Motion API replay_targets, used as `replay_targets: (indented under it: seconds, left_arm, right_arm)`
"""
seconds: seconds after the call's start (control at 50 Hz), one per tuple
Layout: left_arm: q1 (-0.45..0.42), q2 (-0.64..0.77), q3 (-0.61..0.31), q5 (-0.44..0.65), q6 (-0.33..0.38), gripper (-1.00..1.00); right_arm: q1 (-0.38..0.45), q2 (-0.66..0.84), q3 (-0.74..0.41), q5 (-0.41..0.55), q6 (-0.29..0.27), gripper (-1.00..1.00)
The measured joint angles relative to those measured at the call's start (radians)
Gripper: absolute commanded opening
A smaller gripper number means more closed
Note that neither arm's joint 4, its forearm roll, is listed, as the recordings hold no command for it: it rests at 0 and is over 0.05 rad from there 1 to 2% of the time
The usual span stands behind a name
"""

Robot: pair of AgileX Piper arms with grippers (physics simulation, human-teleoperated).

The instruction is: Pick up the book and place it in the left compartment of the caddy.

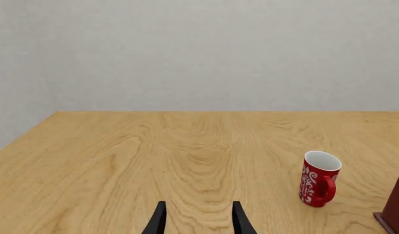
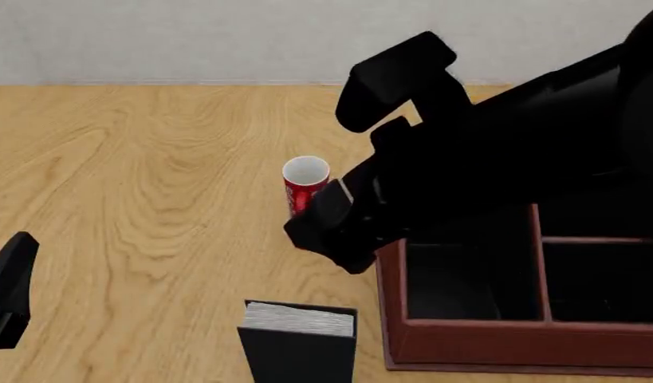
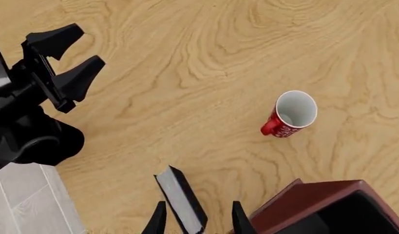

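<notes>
Fingers [image 3: 241, 222] on your right arm are spread above the book [image 3: 181, 200]; drop down, pinch it next.

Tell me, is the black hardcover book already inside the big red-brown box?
No, the black hardcover book stands upright on the wooden table, outside and beside the big red-brown box.

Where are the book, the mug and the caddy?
book [image 2: 298, 320], front view, white page edge on top
mug [image 2: 304, 171], front view, open rim
caddy [image 2: 517, 343], front view, near outer wall
</notes>
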Motion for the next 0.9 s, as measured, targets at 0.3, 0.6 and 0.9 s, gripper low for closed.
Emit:
replay_targets:
  seconds: [0.3, 0.6, 0.9]
  left_arm:
    - [0.0, 0.0, 0.0, 0.0, 0.0, 1.0]
    - [0.0, 0.0, 0.0, 0.0, 0.0, 1.0]
    - [0.0, 0.0, 0.0, 0.0, 0.0, 1.0]
  right_arm:
    - [0.004, 0.016, 0.046, -0.029, 0.02, 1.0]
    - [0.009, 0.033, 0.09, -0.061, 0.039, 1.0]
    - [0.025, 0.063, 0.111, -0.083, 0.049, 1.0]
